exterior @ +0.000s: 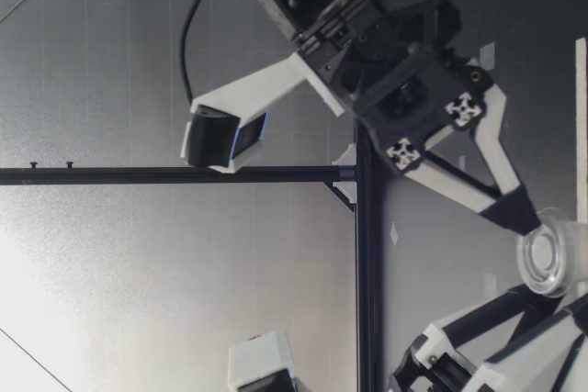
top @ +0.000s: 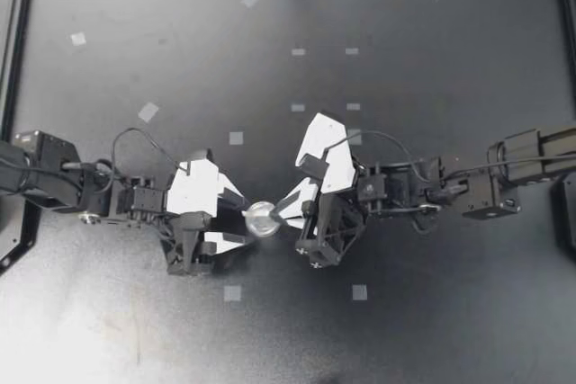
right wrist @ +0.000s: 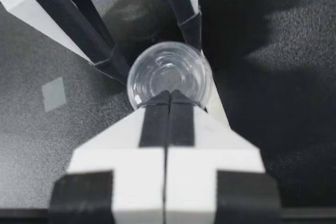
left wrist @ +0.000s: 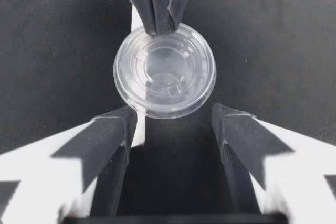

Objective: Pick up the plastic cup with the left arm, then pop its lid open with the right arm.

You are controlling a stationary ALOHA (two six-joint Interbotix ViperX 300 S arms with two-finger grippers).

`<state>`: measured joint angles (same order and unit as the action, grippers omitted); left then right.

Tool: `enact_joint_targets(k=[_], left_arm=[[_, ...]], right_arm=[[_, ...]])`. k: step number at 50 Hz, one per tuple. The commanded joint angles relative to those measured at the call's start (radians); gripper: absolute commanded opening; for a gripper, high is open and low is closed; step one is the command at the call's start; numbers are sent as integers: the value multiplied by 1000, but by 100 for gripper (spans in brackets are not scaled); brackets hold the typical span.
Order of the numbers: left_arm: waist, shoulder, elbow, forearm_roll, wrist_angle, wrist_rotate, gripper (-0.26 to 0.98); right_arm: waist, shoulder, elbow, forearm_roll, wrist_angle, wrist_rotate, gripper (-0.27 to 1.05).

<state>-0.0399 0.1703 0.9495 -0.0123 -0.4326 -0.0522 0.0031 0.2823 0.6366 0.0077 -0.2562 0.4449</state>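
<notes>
Closest in the left wrist view are the two dark-padded fingers (left wrist: 113, 135) of my left pincer (top: 245, 225), spread wide apart. A clear round plastic cup (top: 262, 219) with moulded concentric rings sits just ahead of those fingertips, opposite the gap between them. One finger seems to brush the cup's rim and the other stands just clear of it, so this pincer is open and grips nothing.

My right pincer (top: 276, 214) comes in from the opposite side. Its two fingers are pressed together, and their tips pinch the far rim of the cup (left wrist: 165, 70). From the right wrist camera, the closed fingertips of that pincer (right wrist: 169, 95) meet on the near edge of the cup (right wrist: 168, 72). The left pincer's fingers (right wrist: 89, 40) splay out beyond it.

From above, the cup lies near the middle of the dark matte table (top: 405, 6), a little toward the front, exactly between the two pincers. Each arm reaches in from its own side.

At table height, the right pincer (exterior: 519, 218) slants down to the cup (exterior: 548, 259), which looks tilted. Whether the cup rests on the table I cannot tell.

Small pale tape squares (top: 232, 293) are scattered over the table, and two of them lie just in front of the pincers.
</notes>
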Motion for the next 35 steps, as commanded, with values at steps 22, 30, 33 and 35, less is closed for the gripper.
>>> enact_joint_targets(k=[22,30,33,35], left_arm=[[-2,-9,-26,0,-15,-8,59],[-2,-6,-32,0,-5,-11,59],[-2,-6,-34,0,-2,-5,59],[-2,-5,-34,0,2,-3,59]], right_arm=[[6,-26,17,-2,-3,17,-7],[6,-23,15,-5,-6,15,-7],[6,-23,15,-6,-6,15,-7],[6,-23,15,-6,-8,15,-7]])
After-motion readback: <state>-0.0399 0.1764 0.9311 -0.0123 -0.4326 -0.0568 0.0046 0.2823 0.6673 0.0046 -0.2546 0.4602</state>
